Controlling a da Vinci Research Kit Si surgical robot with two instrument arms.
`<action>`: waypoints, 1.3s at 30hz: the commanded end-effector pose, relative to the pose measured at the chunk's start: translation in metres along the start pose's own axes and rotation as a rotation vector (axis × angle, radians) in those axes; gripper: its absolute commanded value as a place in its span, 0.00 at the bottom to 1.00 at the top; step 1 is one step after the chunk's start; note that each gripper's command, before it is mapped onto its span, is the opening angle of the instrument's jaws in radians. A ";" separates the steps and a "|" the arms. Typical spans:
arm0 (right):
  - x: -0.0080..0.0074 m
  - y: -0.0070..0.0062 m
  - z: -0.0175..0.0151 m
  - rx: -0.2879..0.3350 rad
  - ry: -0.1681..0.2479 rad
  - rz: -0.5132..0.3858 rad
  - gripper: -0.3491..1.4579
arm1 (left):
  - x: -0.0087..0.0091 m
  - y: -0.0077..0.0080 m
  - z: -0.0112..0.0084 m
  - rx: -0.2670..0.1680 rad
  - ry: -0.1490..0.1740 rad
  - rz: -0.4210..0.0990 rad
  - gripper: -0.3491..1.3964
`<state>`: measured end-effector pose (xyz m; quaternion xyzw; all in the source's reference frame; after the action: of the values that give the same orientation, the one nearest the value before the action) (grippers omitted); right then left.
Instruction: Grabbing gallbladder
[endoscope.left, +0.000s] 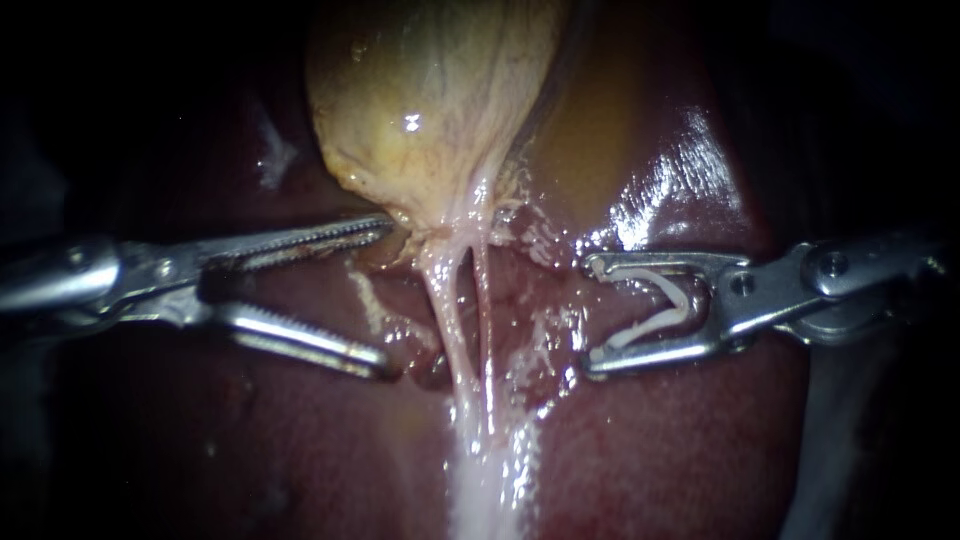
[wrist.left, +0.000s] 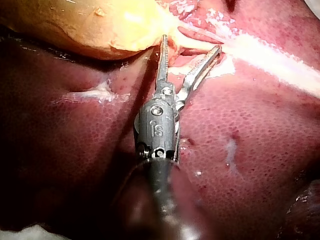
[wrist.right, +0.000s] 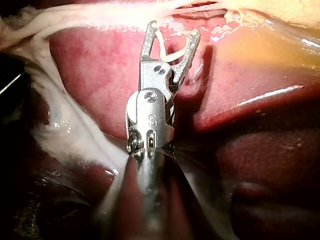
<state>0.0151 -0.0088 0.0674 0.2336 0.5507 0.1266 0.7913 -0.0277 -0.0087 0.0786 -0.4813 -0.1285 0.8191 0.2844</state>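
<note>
The left instrument (endoscope.left: 385, 295) lies over the liver (endoscope.left: 300, 440) with its claw wide open and empty. The upper half is just beside the narrow lower end of the gallbladder (endoscope.left: 430, 100), which sits at middle top and runs down into two thin tubes (endoscope.left: 452, 330). At right, the right instrument (endoscope.left: 590, 315) stands apart from the tubes, its claw holding a white clip (endoscope.left: 655, 310) between both halves. I judge this to be the approach: next the left claw must advance around the gallbladder's neck and close, sparing the tubes.

We saw the endoscope's light pool at the centre and fade to black at the edges. Glare lay on the wet liver (endoscope.left: 680, 440) and gallbladder (endoscope.left: 420, 110). The wrist views were lit more evenly.
</note>
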 end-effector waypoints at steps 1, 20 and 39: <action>0.0000 0.0000 0.0000 0.000 0.000 0.000 0.47 | 0.0000 -0.0002 0.0003 0.002 -0.001 -0.005 0.48; 0.0000 -0.0001 0.0000 0.001 0.000 -0.001 0.47 | -0.0009 -0.0035 0.0013 0.013 -0.002 -0.076 0.14; 0.0001 -0.0002 0.0001 0.001 0.000 0.000 0.47 | -0.0002 -0.0026 -0.0004 0.010 -0.012 -0.133 0.00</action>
<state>0.0151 -0.0090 0.0672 0.2339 0.5509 0.1260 0.7911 -0.0262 -0.0069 0.0796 -0.4649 -0.1577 0.8022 0.3398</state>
